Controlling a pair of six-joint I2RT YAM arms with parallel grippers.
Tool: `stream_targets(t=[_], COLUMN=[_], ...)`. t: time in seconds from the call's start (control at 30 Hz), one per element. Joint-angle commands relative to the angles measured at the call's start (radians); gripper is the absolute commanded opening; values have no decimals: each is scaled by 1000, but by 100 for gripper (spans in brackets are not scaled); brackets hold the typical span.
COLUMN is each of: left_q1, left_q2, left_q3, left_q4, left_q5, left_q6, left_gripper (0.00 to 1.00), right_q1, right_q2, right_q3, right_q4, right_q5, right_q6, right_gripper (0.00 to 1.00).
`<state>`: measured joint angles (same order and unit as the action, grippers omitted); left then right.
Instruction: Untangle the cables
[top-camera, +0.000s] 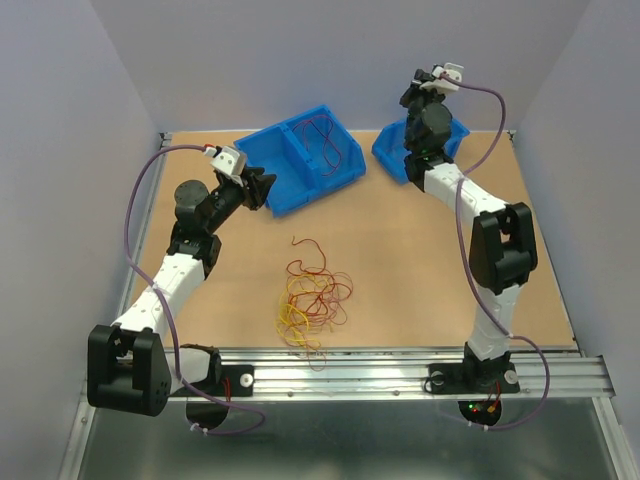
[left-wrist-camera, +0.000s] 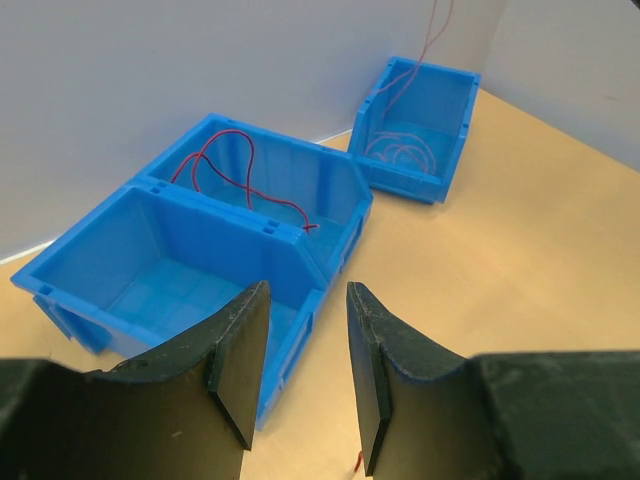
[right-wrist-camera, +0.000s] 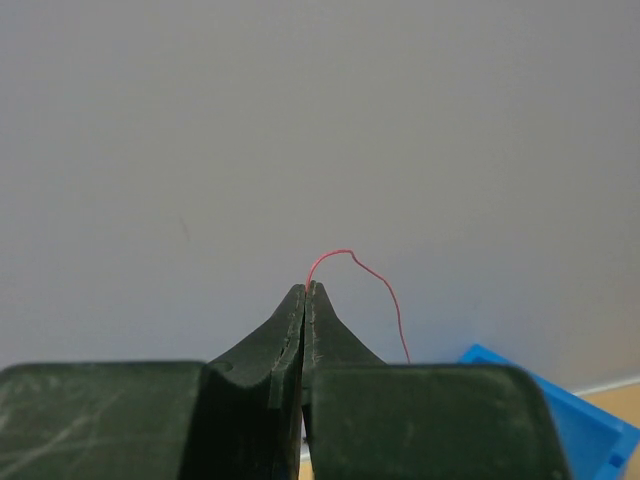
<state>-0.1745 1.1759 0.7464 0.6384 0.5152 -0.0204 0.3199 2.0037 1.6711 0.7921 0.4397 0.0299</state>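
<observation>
Both arm bases sit on a ribbed aluminium rail (top-camera: 350, 375) along the bottom edge of the top view. Just beyond the rail, at the lower centre of the tan wooden tabletop (top-camera: 420, 270), lies a loose tangle of thin red, yellow and orange cables (top-camera: 312, 295). Neither gripper touches it.

Further up, left of centre, the left gripper (top-camera: 262, 187) (left-wrist-camera: 305, 300) hovers above the tabletop with its jaws parted and nothing between them. It points at the near wall of a blue plastic two-compartment bin (top-camera: 300, 190) (left-wrist-camera: 330, 190). In the left wrist view the near compartment shows only its blue floor. A single red wire (top-camera: 322, 130) (left-wrist-camera: 235, 175) loops through the far compartment, one end draped over the divider.

At the upper right of the top view, a smaller blue plastic bin (top-camera: 390, 150) (left-wrist-camera: 440, 110) stands apart from the first and is partly hidden by the right arm. Pale red coils (left-wrist-camera: 400, 155) rest on its floor.

Above this bin, the right gripper (top-camera: 413, 95) (right-wrist-camera: 307, 295) is raised against the grey back wall. Its jaws are pressed together on a thin red strand (right-wrist-camera: 370, 275) (left-wrist-camera: 425, 60). In the left wrist view the strand rises from the smaller bin and leaves the top of the frame.
</observation>
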Motion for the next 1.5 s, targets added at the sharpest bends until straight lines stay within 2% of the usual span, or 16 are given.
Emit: stream_targets(t=[0.0,0.2,0.6,0.97,1.1,1.33,1.43,1.47], left_q1=[3,3,3,3,3,3,3,3], left_q2=[-25,-30,-33,-38,-33,-35,-35,-39], left_q3=[38,36,36,36,38,38,36,36], left_q4=[46,46,46,43,43,43,43,43], left_q5=[6,3,9,9,13,16,17,17], left_q6=[14,16,16,16,16,16,14,14], left_gripper=[48,48,48,48,48,48,48,48], right_q1=[-7,-7,-7,-7,-7,-10,-33,-38], right_q2=[-118,-183,-264,-165,-94,44,117,142], right_q3=[-80,-174,-257,-263,-220,-73,59,102], right_q4=[194,240,283,277,216,-2,-215,-358], right_q5=[82,100,123,123,174,237,217,220], right_q6=[-77,-102,-140,-102,-65,22,149,187], right_gripper=[0,1,0,1,1,1,0,1])
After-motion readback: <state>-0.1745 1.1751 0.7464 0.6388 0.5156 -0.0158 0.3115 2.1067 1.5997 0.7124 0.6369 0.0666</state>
